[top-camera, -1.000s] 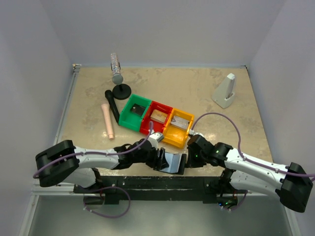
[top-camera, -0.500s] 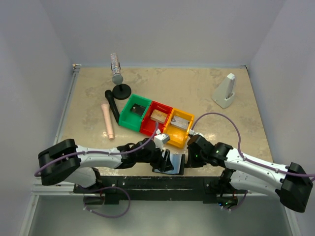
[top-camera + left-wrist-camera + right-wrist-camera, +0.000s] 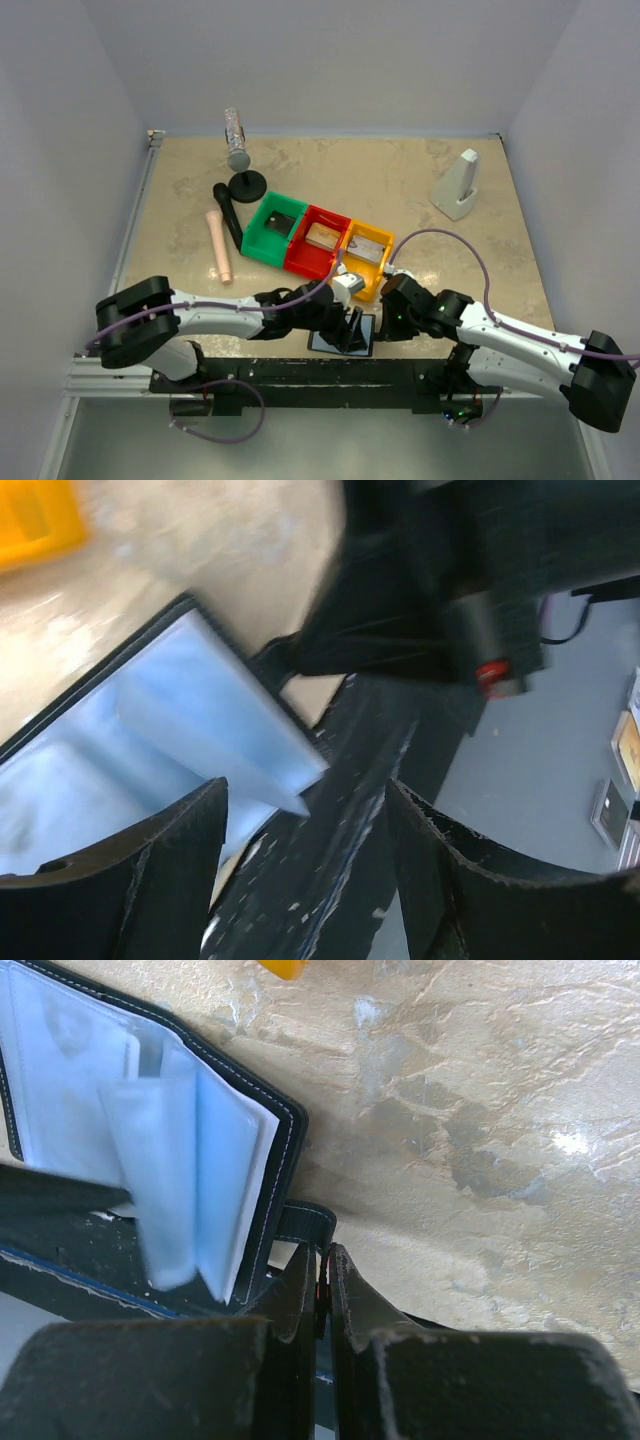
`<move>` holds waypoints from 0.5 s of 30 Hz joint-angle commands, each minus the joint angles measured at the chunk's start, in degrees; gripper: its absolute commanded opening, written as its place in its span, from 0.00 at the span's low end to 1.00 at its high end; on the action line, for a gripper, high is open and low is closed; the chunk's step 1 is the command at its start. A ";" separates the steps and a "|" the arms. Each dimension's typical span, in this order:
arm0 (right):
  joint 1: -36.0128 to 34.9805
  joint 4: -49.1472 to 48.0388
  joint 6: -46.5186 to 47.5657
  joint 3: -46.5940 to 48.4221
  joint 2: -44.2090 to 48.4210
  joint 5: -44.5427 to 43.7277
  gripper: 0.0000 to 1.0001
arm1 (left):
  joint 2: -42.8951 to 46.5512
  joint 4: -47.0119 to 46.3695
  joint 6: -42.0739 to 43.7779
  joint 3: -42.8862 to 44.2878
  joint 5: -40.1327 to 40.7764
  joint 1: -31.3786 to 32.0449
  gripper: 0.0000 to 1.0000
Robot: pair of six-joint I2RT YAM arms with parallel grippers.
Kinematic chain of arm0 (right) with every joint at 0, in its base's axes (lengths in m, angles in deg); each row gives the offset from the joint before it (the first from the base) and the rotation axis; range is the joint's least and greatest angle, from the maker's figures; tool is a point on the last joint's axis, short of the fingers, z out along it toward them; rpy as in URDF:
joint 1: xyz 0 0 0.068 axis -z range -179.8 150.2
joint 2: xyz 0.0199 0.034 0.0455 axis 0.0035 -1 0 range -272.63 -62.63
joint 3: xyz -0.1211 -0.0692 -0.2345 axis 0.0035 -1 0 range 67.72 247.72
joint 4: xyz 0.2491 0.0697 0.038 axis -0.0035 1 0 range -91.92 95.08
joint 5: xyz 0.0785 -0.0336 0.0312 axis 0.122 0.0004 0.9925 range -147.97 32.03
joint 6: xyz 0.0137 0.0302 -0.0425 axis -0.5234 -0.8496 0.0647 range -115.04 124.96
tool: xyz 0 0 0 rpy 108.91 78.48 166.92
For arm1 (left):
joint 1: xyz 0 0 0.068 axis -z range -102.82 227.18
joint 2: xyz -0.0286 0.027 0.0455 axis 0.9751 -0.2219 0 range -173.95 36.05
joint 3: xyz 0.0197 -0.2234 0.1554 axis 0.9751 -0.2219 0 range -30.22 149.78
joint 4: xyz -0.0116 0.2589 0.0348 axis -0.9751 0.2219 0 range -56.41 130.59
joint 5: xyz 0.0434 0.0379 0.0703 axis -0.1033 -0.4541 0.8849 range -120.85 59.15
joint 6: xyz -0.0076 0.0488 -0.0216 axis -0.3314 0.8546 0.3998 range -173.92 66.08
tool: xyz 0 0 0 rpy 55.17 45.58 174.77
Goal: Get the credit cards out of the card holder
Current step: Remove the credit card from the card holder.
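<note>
The card holder (image 3: 338, 341) lies open at the near edge of the table (image 3: 480, 1110), just in front of the yellow bin (image 3: 370, 229) and between the two arms. The right gripper (image 3: 320, 1260) is pinched closed on the holder's black tab, while the left gripper (image 3: 305, 810) hangs over the grey-blue sleeves with its jaws spread and nothing in them. The case looks light and floppy, and its glossy sleeves are thin and likely slippery, so it would probably slide unless pinned. The best hold is judged to be a card's exposed edge rather than the plastic, though no card shows clearly
</note>
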 commanded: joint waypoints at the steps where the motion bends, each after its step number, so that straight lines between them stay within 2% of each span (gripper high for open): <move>1: 0.06 -0.96 -0.92 0.44 0.12 -0.85 0.00 | -5.23 4.16 5.52 10.37 -3.04 4.34 0.69; 4: 0.06 -0.79 -0.83 0.44 0.12 -0.77 0.00 | -4.20 3.92 4.83 9.87 -0.76 4.96 0.69; 8: 0.06 -0.61 -0.92 0.18 0.91 -0.85 0.00 | 4.31 5.05 3.51 4.78 6.43 4.53 0.73; 12: 0.06 -0.43 -0.92 -0.17 1.61 -0.77 0.00 | 13.90 3.65 -1.84 -5.40 10.84 0.06 0.76; 15: 0.06 -0.43 -0.92 -0.08 1.79 -0.68 0.00 | 17.87 4.34 -3.08 -9.12 14.18 -1.80 0.77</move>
